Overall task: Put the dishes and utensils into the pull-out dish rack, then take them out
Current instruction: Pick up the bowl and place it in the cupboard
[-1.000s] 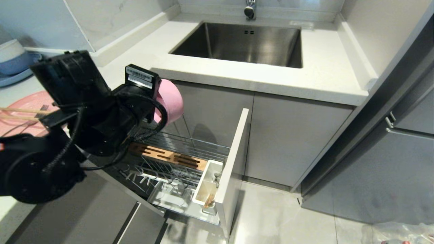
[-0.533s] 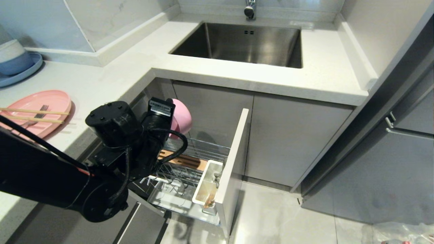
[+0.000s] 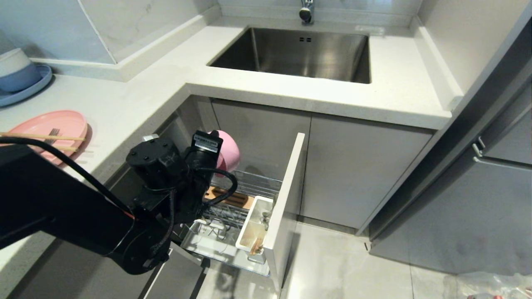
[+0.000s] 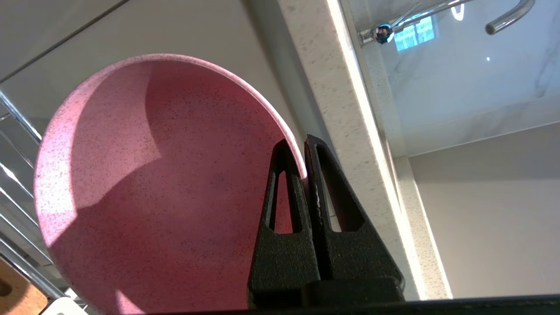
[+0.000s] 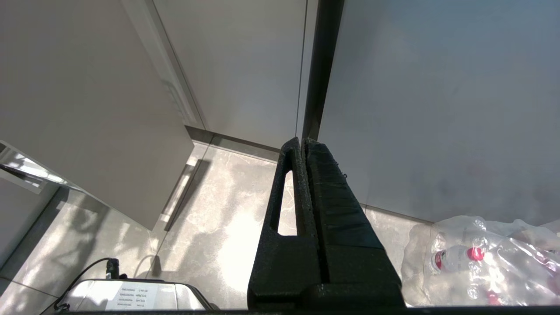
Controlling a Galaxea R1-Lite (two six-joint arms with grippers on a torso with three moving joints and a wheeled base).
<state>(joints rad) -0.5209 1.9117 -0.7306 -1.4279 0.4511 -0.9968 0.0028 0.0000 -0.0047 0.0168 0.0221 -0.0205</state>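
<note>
So the left gripper (image 4: 305,151) is clamped down tight on the rim of the pink bowl (image 4: 148,188), one finger inside the bowl and one outside, pinched so close there's basically just the bowl wall between them. In the head view the bowl (image 3: 229,150) is tipped up on its side, hanging in the air over the back end of the pull-out dish rack (image 3: 245,195), just under the edge of the countertop (image 3: 291,93) and close to the grey cabinet front behind it. It isn't touching the rack wires as far as the pictures show. The left arm reaches in from the left and covers a good part of the rack.

The rack itself is pulled all the way out, with its wooden strip (image 3: 232,200) partly showing and the white utensil cup (image 3: 254,226) sitting at the front by the drawer panel.

Over on the counter to the left, the pink plate (image 3: 50,126) sits flat with the chopsticks (image 3: 41,137) laid across it and the fork (image 3: 52,133) next to them, only partly visible. Further back there's a blue plate (image 3: 29,87) with bowls stacked on it.

The right gripper (image 5: 305,144) is parked low, fingers pressed together with nothing between them, pointing roughly level at the lower cabinet fronts near a plastic bag of bottles (image 5: 481,258). The sink (image 3: 299,52) sits behind all of it.
</note>
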